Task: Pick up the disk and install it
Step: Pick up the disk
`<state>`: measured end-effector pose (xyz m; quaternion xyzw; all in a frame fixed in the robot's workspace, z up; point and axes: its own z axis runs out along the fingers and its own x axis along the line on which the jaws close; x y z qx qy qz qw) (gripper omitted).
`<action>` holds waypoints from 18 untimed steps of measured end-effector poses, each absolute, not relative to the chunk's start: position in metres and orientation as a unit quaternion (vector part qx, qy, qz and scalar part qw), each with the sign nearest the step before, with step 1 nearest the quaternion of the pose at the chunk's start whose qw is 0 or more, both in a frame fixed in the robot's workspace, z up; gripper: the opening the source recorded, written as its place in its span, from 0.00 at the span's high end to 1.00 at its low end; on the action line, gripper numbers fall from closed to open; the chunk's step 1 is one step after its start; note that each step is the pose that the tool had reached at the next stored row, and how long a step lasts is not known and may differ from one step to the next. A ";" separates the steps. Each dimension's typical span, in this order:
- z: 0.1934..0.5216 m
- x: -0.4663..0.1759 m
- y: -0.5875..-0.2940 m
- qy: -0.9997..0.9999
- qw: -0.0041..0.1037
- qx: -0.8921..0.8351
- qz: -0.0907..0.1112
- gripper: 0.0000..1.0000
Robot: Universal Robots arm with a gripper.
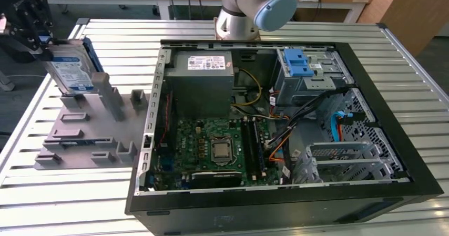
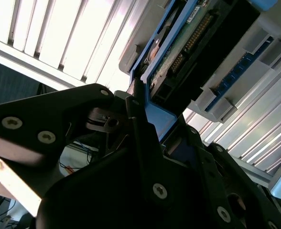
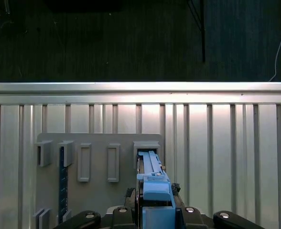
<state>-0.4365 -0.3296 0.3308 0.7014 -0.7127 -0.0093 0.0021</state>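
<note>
At the exterior view's far left, well away from its base (image 1: pixel 245 10) behind the open computer case (image 1: pixel 281 125), the arm reaches out over the slatted metal surface (image 1: pixel 70 209), and its black fingers (image 1: pixel 37 35) point down and slightly inward. They are clamped on the upper edge of the disk (image 1: pixel 70 70), gripping the blue bracket on both sides, as the second wrist view shows (image 2: pixel 157 117). The disk stands nearly upright, label facing the exterior camera. Its lower end sits at the corner holder (image 3: pixel 147 147) of the grey fixture plate (image 1: pixel 91 136); I cannot tell whether it is still seated there or just clear. In the first wrist view the disk (image 3: pixel 152 183) appears edge-on, with the surface's rim (image 3: pixel 140 88) not far beyond the plate. No strip of bare slats shows between the plate and the case wall, and the drive cage (image 1: pixel 308 70) lies on the case's far side.
</note>
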 end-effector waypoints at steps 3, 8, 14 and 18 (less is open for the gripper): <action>0.333 -0.436 -0.330 -0.713 0.002 0.701 -0.009 0.64; 0.337 -0.436 -0.330 -0.713 0.002 0.701 -0.009 0.64; 0.342 -0.436 -0.330 -0.713 0.002 0.701 -0.009 0.64; 0.346 -0.436 -0.330 -0.713 0.002 0.701 -0.009 0.64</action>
